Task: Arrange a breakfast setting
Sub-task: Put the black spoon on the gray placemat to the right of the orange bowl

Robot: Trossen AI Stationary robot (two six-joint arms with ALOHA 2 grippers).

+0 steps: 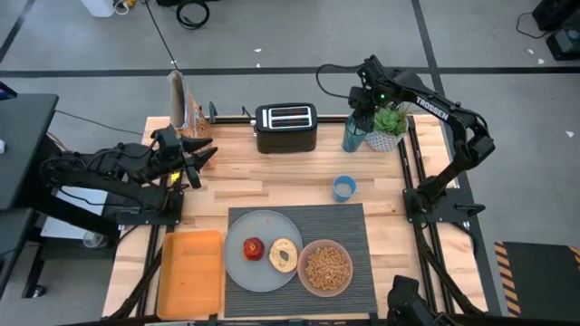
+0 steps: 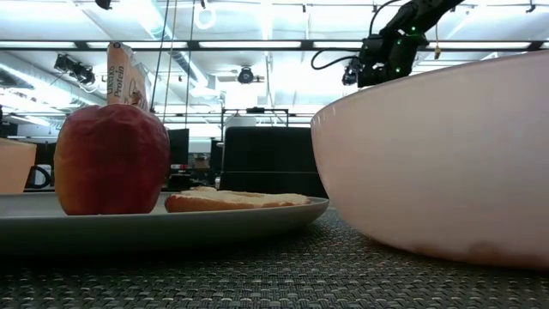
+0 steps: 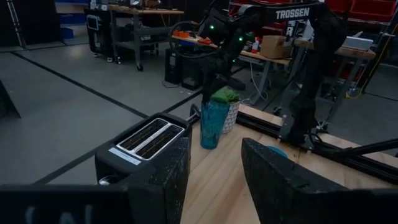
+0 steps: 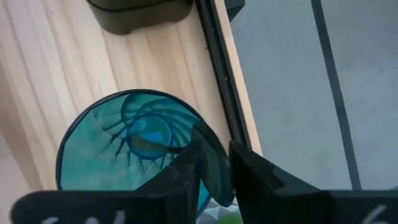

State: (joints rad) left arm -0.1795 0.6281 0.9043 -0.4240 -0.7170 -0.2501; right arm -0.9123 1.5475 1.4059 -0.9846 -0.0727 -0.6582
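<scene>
The dark ribbed mat (image 1: 349, 226) lies at the table's near middle. On it the pale blue-grey plate (image 1: 240, 267) holds the red apple (image 1: 254, 247) and the bagel (image 1: 284, 254). The pink bowl (image 1: 326, 268) of brown cereal stands to their right. The apple (image 2: 111, 159), bagel (image 2: 236, 200) and bowl (image 2: 446, 154) also show in the low view. No spoon shows. My right gripper (image 1: 359, 110) is at the far right, closing on a teal glass tumbler (image 1: 353, 136). My left gripper (image 1: 203, 158) is open and empty at the left, pointing toward the toaster. My right gripper straddles the tumbler's rim (image 4: 219, 163), one finger (image 4: 186, 177) inside the glass and one (image 4: 252, 177) outside. The fingers come from above, pointing down. The tumbler (image 3: 213, 124) is upright, and its base seems to stand on the table.
The black toaster (image 1: 285, 128) stands at the far middle, with a potted plant (image 1: 391, 122) right of the tumbler. A small blue cup (image 1: 343, 187) stands behind the mat. A cereal box (image 1: 178, 98) is at the far left and the orange tray (image 1: 192, 272) at the near left.
</scene>
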